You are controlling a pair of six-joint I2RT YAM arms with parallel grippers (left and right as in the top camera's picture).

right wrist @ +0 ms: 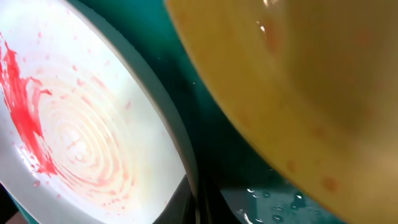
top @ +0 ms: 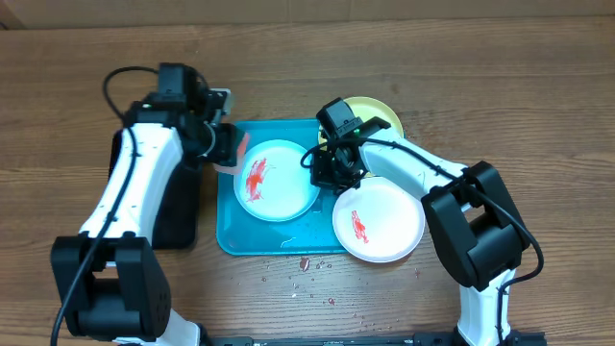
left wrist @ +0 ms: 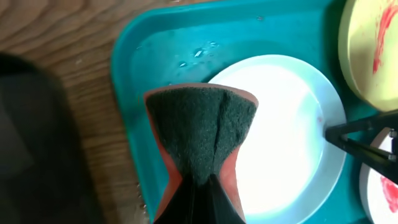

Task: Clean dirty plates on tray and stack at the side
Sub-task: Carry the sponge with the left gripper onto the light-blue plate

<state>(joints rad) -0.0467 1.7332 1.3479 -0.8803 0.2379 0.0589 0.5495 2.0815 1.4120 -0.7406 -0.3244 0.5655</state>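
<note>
The turquoise tray [top: 229, 238] lies mid-table. The light blue plate [top: 277, 180], smeared red, sits in it. The pinkish-white plate [top: 378, 221], also smeared, overlaps the tray's right edge. The yellow-green plate [top: 380, 115] lies at the tray's back right. My left gripper [top: 229, 146] is shut on a folded orange-and-green sponge [left wrist: 202, 130] above the blue plate's left rim [left wrist: 298, 143]. My right gripper [top: 336, 171] is shut on the blue plate's right rim [right wrist: 81, 124]; its fingers [right wrist: 200, 202] pinch the edge. The yellow-green plate [right wrist: 298, 74] looms close by.
A narrow black tray [top: 178, 207] lies left of the turquoise tray, under my left arm. Red specks and water drops [top: 307, 274] are scattered on the wooden table in front of the tray. Water beads [left wrist: 199, 53] sit on the tray floor.
</note>
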